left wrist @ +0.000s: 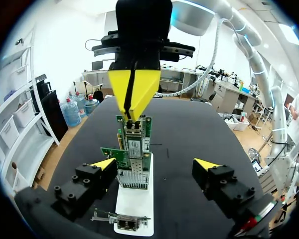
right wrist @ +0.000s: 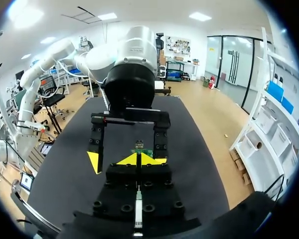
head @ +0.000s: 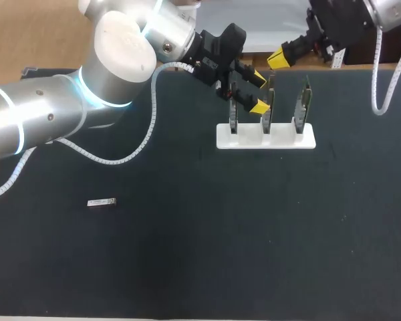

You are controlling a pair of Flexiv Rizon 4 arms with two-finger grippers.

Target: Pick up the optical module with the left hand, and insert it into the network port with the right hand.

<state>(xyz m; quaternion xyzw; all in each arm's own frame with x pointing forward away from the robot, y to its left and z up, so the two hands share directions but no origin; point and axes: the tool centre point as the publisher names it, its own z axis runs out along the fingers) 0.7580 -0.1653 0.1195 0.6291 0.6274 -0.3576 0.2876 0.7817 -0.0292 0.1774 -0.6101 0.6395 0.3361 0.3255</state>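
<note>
One optical module (head: 101, 202): small silvery bar, lying flat on the dark surface (head: 207, 254) toward its left side, well apart from both tools and from the holder.

One white holder (head: 284, 139): low block toward the far side of the surface, carrying three network cards upright in a row: left card (head: 232, 114), middle card (head: 269, 107), right card (head: 303, 103).

One left tool (head: 258, 93): fingers spread, gripping nothing. It hangs at the row of cards, with its yellow tips just beside the middle card. In the left wrist view the left tool (left wrist: 154, 164) has one finger close alongside a card and the other well clear of it.

One right tool (head: 277, 60): at the far edge of the surface, above and behind the middle card. Its yellow tips are pressed together to a point. From the left wrist view the right tool (left wrist: 132, 117) hangs just over a card's top edge.
</note>
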